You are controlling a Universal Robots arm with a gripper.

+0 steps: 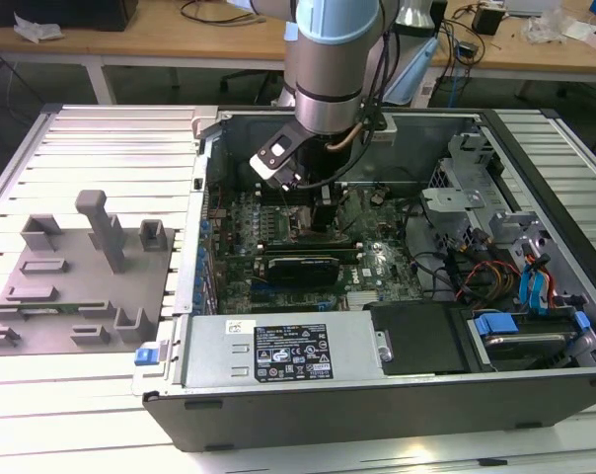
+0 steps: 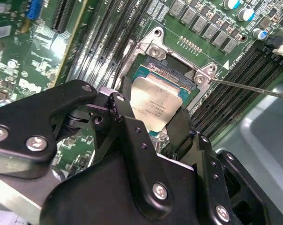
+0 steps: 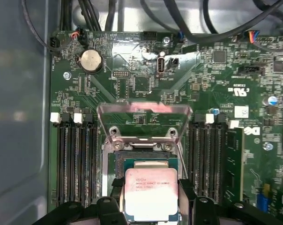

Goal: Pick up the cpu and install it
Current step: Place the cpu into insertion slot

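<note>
First wrist view gives me the cpu point(image 3: 152, 194) clamped between the fingers point(image 3: 188, 192) of the claw point(image 3: 152, 206), silvery top facing up. It sits directly over the open socket point(image 3: 144, 164) on the motherboard point(image 3: 146, 79). The socket's metal load plate point(image 3: 144, 117) stands swung open. In the second wrist view the chip looks slightly tilted over the socket, and I cannot tell whether it touches. In the exterior view the arm reaches down inside the computer case point(image 1: 377, 395). A grey fixture plate point(image 1: 81, 276) lies on the bench point(image 1: 91, 138) at the exterior view's left.
</note>
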